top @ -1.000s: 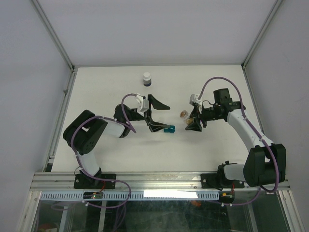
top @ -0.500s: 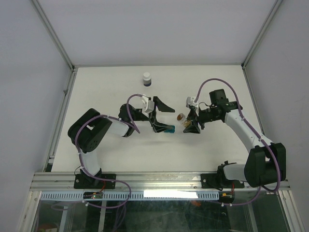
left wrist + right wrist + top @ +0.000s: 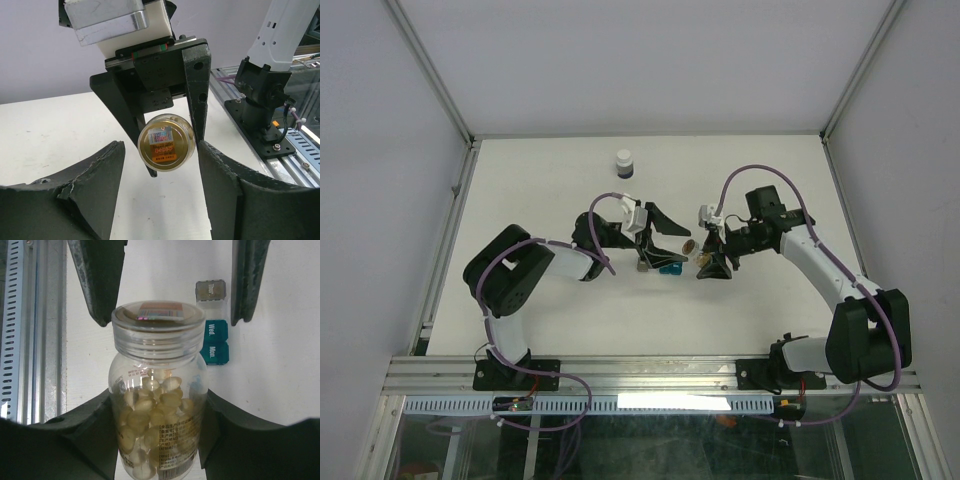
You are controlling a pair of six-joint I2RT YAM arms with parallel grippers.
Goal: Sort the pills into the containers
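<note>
Pinching vial (image 3: 158, 335) of pills (image 3: 155, 410): right claw (image 3: 158, 405) | left claw (image 3: 160, 160) spread, facing it | containers (image 3: 215, 342) nearby

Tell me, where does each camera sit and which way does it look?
Top external: above and behind, looking down on the table; the left arm and right arm show.
Left wrist: on the left arm, facing the right arm; left fingers flank the pill bottle, gripped by the right fingers.
Right wrist: on the right arm, looking along the bottle to the grey box and teal box; right fingers below.
Shared: both wrist views show the bottle.
</note>
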